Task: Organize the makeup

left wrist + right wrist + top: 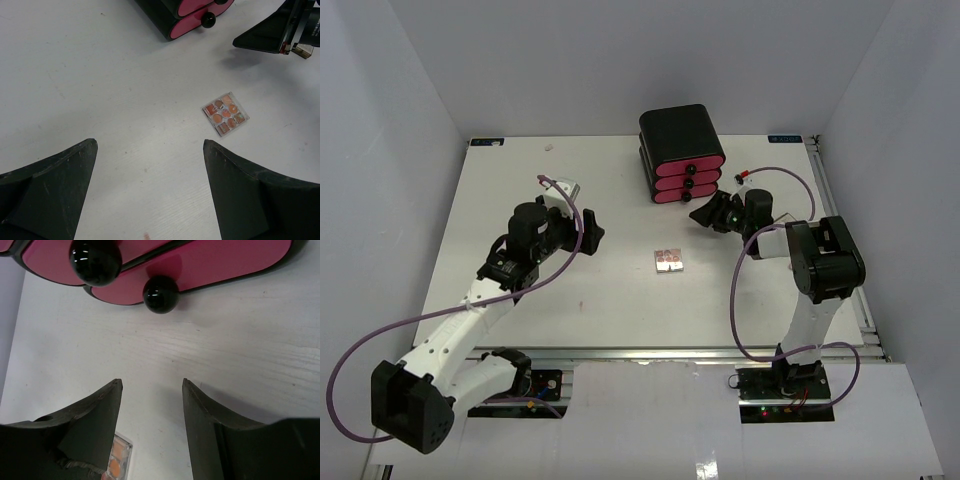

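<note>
A small square palette (668,260) with several pink and orange pans lies flat at the table's middle. It also shows in the left wrist view (226,113), and its corner peeks past a finger in the right wrist view (118,460). My left gripper (590,229) is open and empty, left of the palette, and shows in its own view (150,142). My right gripper (705,212) is open and empty just in front of the drawer box, seen in its own view (152,381). No lipsticks, bottle or compacts are in view.
A black box with three pink drawers (682,154) and black ball knobs (160,294) stands at the back middle, drawers shut. It shows in the left wrist view (187,12). Purple cables loop from both arms. Table edges lie near the right arm.
</note>
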Robot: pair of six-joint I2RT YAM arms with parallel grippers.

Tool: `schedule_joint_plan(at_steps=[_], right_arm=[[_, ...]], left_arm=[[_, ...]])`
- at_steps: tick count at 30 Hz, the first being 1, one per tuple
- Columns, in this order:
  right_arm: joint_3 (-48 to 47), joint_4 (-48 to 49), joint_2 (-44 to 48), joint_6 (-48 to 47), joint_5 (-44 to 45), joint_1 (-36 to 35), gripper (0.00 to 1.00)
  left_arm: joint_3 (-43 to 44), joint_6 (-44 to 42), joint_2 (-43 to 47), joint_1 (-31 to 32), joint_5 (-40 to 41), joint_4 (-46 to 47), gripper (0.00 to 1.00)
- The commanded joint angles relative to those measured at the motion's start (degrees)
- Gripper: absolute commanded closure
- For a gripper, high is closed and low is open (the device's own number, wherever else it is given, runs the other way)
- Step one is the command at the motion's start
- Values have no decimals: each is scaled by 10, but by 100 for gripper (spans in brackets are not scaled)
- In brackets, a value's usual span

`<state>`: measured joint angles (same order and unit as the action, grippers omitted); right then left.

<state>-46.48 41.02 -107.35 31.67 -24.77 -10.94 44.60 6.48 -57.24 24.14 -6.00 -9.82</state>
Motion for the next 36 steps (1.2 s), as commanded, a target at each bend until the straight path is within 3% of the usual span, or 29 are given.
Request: schedule_joint_plan(at_steps=[1,11,36], right_arm=[[-21,128,-35,91,11,3,41],[-62,227,-139,202,7,5,40],[-131,294,-238,300,-3,10,49]], left_arm=[[1,1,-3,-8,-6,11,2],[3,3,-11,-18,-12,12,2],[6,9,-27,-34,-19,14,2]])
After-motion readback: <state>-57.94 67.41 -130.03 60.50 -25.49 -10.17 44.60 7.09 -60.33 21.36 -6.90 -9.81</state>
